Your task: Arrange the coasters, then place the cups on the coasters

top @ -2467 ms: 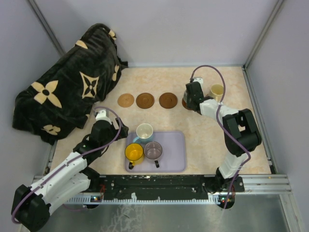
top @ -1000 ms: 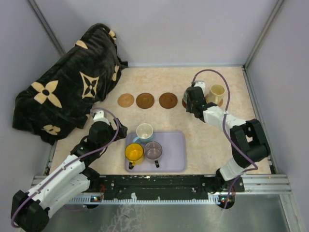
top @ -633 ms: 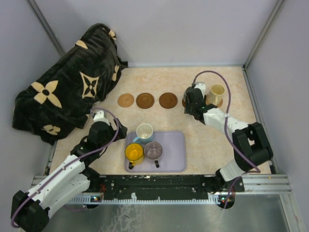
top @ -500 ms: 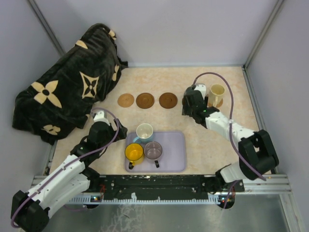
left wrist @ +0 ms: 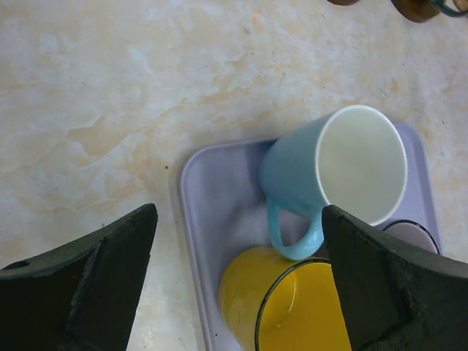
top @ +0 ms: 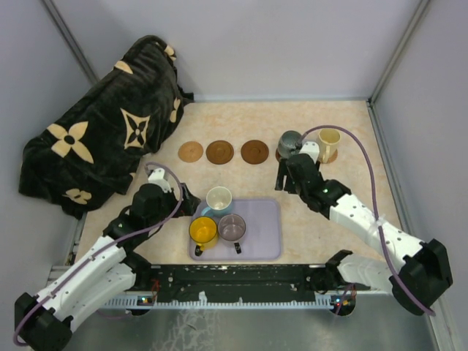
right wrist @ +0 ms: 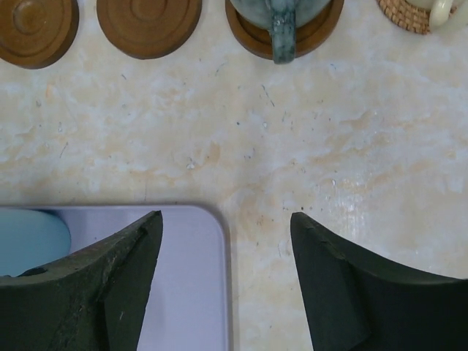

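**Coasters (top: 219, 152) sitting in a row on the table (top: 322, 219), two carrying cups**

Top view: three bare coasters are lying in a line. The dark grey-green cup (top: 290, 142) is standing on a fourth just to their right, and the cream cup (top: 328, 139) on a fifth at the row's right end. The white-blue cup (top: 219, 199), yellow cup (top: 202, 230) and mauve cup (top: 232, 227) are sitting in the lavender tray (top: 263, 234). The right tool (top: 287, 177) is hovering near the dark grey-green cup. The left tool (top: 183, 199) is hanging at the tray's left edge. A black patterned blanket (top: 95, 146) is lying far left.

Left wrist view: the left tool's jaws are standing wide apart and empty over the white-blue cup and yellow cup.

Right wrist view: the right tool's jaws are standing apart and empty over bare table, between the tray corner and the dark grey-green cup.
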Motion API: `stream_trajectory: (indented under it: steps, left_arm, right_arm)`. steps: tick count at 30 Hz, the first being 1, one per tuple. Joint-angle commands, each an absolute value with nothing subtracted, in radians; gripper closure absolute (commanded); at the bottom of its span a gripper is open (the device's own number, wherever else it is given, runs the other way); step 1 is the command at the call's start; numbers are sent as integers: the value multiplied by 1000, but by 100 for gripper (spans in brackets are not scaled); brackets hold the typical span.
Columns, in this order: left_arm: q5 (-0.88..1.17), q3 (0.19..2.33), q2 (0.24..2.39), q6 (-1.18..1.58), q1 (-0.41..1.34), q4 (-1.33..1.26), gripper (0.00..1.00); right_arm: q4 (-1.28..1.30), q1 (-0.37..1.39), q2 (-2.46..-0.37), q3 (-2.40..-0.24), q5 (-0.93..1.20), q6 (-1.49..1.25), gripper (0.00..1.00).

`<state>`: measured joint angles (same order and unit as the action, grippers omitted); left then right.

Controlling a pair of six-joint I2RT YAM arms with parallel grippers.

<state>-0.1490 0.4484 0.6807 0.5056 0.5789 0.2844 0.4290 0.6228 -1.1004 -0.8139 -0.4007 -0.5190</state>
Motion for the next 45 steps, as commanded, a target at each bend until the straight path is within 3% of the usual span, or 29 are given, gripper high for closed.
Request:
stream_trajectory:
  steps: [1, 6, 11, 23, 35, 45]
  left_arm:
    - [-34, 464, 693, 452, 598, 231, 0]
    - [6, 499, 770, 398, 624, 202, 6]
    - [-14, 513, 817, 371, 669, 198, 7]
    - [-34, 506, 853, 366, 695, 193, 16]
    - [-16, 492, 821, 387, 698, 169, 6]
    - [-89, 489, 738, 423, 698, 225, 3]
  right_arm:
    - [502, 643, -1010, -801, -395, -584, 30]
    - [534, 645, -930, -795, -386, -609, 32]
    - [553, 661, -896, -802, -358, -613, 41]
    - [586, 861, -947, -822, -404, -678, 46]
    - [682, 1287, -1145, -906, -515, -791, 37]
    - [653, 1447, -1266, -969, -510, -862, 30]
